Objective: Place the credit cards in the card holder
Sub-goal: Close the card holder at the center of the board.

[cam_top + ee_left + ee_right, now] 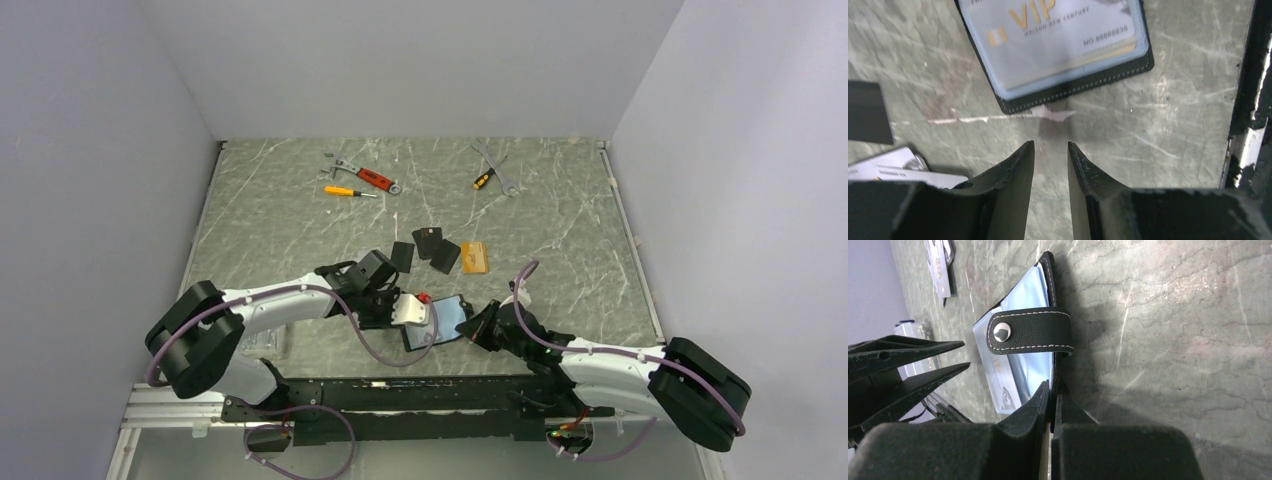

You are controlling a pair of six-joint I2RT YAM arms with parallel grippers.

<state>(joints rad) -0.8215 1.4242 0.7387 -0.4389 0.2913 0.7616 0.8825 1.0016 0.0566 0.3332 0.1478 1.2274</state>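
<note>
The top view alone takes in the whole bench (300, 220). The left arm (270, 300) and right arm (600, 360) both stretch low and inward, meeting over the near middle, where the card holder (452, 318) lies open. Farther out lie four black cards (428, 242), with a gold card (474, 257) just to their right and hand tools (365, 178) at the far side.

Only the right wrist view shows the grip. The right end effector (1052, 386) is pinched tight on the holder's black stitched edge, and the strap (1038, 331) with its snap button (1001, 332) is folded over the pale lining.

Both wrist views show a VIP card (1058, 35) behind the holder's clear sleeve. The left end effector (1050, 145) hovers just short of the holder, fingers parted with nothing between them. A loose silver card (888, 167) lies beside one finger.
</note>
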